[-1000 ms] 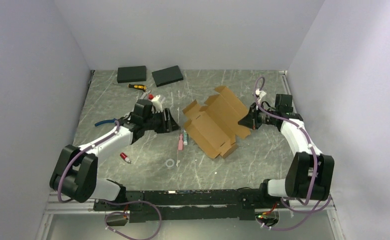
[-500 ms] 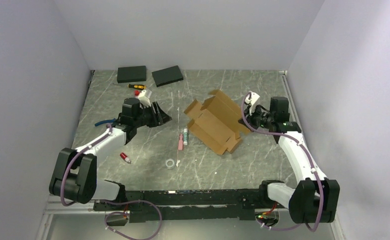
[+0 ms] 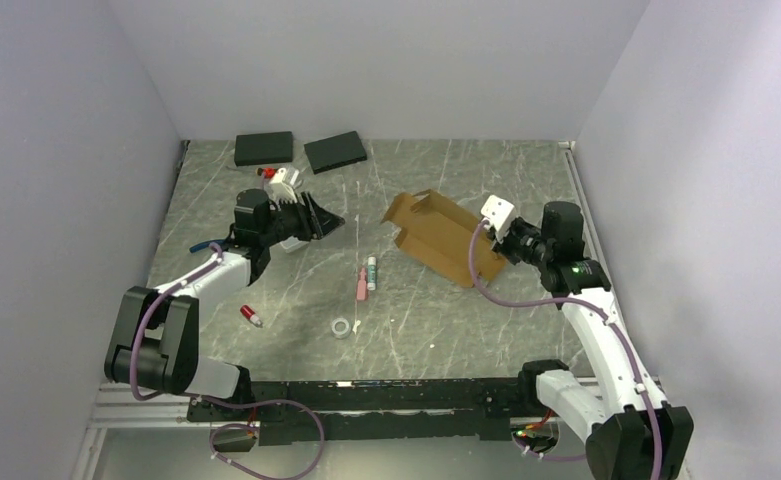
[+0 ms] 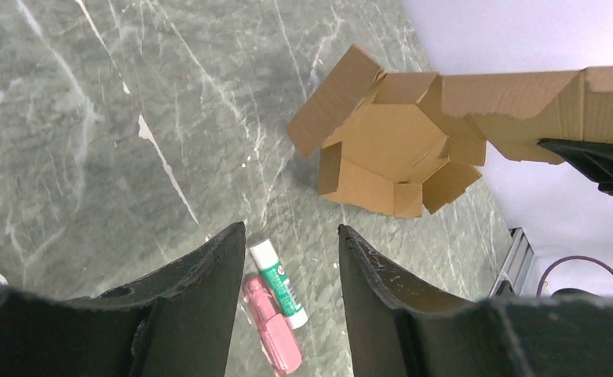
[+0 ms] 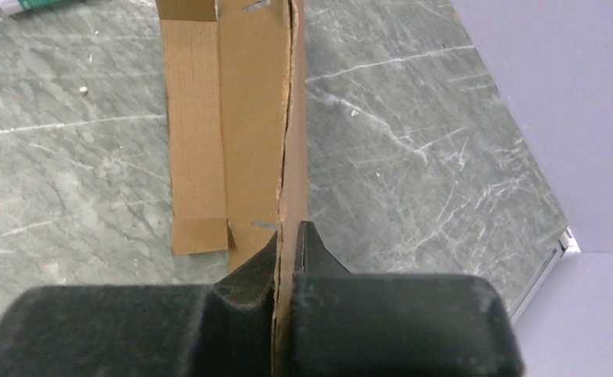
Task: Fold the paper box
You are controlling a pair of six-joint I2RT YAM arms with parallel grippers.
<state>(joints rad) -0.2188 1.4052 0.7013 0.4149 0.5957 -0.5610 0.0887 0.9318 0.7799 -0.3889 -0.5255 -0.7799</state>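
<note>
Raised brown die-cut corrugated cardboard box [image 3: 436, 232] by its right edge: already tilted a second ago, still tilted right of centre, low end on grey marbled counter [image 3: 416, 320]. Right tool [image 5: 289, 236] clamped on that edge. Left tool [image 4: 291, 239] backed off upper left, spread, empty. Probably prepped first fold.
</note>
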